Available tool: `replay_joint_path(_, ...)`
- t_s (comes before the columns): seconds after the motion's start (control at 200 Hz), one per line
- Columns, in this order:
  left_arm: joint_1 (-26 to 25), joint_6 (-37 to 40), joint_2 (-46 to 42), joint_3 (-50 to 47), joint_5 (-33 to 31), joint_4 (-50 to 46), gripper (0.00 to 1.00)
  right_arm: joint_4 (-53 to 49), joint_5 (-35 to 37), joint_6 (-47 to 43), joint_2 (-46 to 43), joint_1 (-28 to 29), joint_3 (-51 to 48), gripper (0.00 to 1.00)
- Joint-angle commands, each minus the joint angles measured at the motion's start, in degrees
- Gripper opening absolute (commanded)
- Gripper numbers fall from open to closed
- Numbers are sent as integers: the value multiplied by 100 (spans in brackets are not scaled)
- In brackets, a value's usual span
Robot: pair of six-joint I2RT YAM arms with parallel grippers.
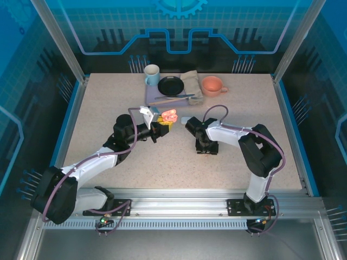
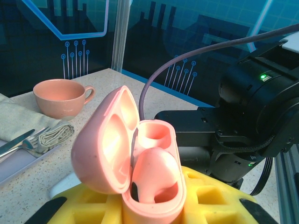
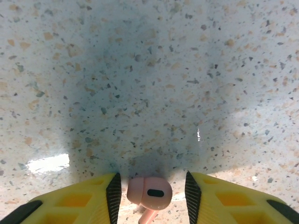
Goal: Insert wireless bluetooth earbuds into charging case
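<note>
**Earbud off-centre between parted jaws**

The main risk is a skewed pinch. The salmon-pink earbud (image 3: 149,192) lies on the speckled worktop (image 3: 149,84) closer to one finger pad of the right gripper (image 3: 150,193) than to the other. By my judgement the nearer pad would meet it first. It could nudge or roll the small rounded body, so the earbud squirts free or ends up held crooked. A crooked hold would tell later. The free socket (image 2: 152,134) in the charging case (image 2: 107,140) looks snug, and a stem at the wrong angle might catch its rim.

The right gripper is released, its jaws straddling the earbud with a narrow gap on one side and a wider one on the other. The earbud's stem runs off the bottom of the wrist view.

The left gripper (image 2: 154,210) is clenched on the charging case, lid open, with a seated earbud (image 2: 156,172) in the nearer socket. From above, the case (image 1: 171,115) sits near the right gripper (image 1: 205,147), on its left and apart from it.
</note>
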Motion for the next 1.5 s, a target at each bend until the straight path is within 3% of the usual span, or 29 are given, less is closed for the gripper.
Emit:
replay_joint_path(0.0,44,-51,-104,17,55,230,0,-51,163,147,41,-93,-214,43)
replay_joint_path(0.945,49,-77,-34,166,96,147,0,269,35,34,-556,-321,-684,25)
replay_joint_path(1.496,45,-78,27,105,105,180,0,267,14,-123,-1645,-371,-520,25)
